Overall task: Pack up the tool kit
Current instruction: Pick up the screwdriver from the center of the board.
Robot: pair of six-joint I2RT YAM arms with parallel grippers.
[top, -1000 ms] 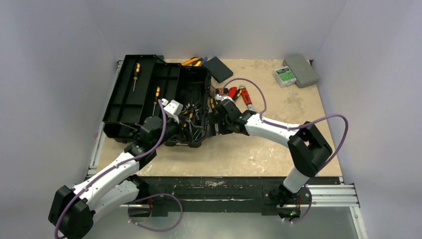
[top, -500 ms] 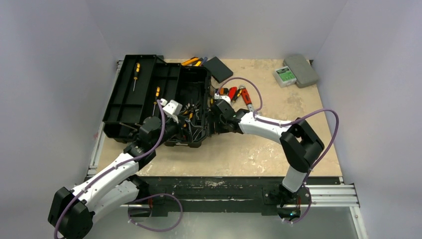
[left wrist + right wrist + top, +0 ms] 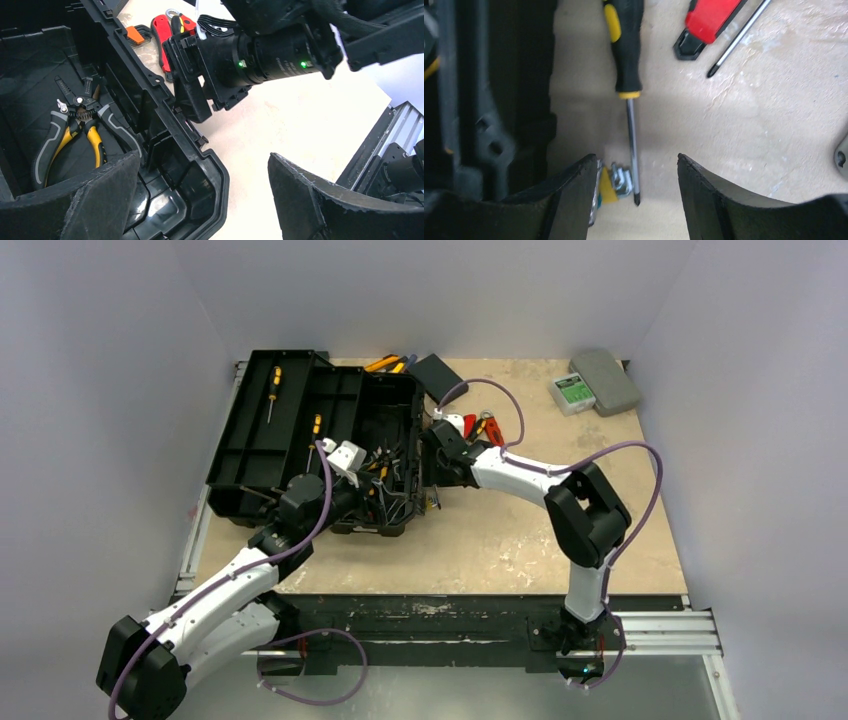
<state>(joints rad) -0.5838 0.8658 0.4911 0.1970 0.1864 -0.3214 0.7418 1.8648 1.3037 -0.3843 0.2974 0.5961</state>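
The black toolbox (image 3: 300,425) lies open at the left of the table. Yellow-and-black pliers (image 3: 75,130) lie inside it. My left gripper (image 3: 205,200) is open and empty, straddling the box's near right corner (image 3: 398,498). My right gripper (image 3: 638,195) is open and empty, low over the table beside the box's right wall (image 3: 437,475). A black-and-yellow-handled screwdriver (image 3: 626,45) lies there, its shaft tip between my right fingers. A small yellow-and-metal piece (image 3: 614,182) lies by the left finger. Red-handled tools (image 3: 485,430) lie just beyond.
A small flat black box (image 3: 438,377) sits behind the toolbox, with yellow-handled tools (image 3: 385,363) next to it. A grey case (image 3: 607,380) and a green-labelled device (image 3: 572,390) sit at the back right. Two screwdrivers (image 3: 273,385) lie in the lid tray.
My right gripper has moved away from the box's near corner, back along its right wall toward the red tools. The left arm has stayed still.
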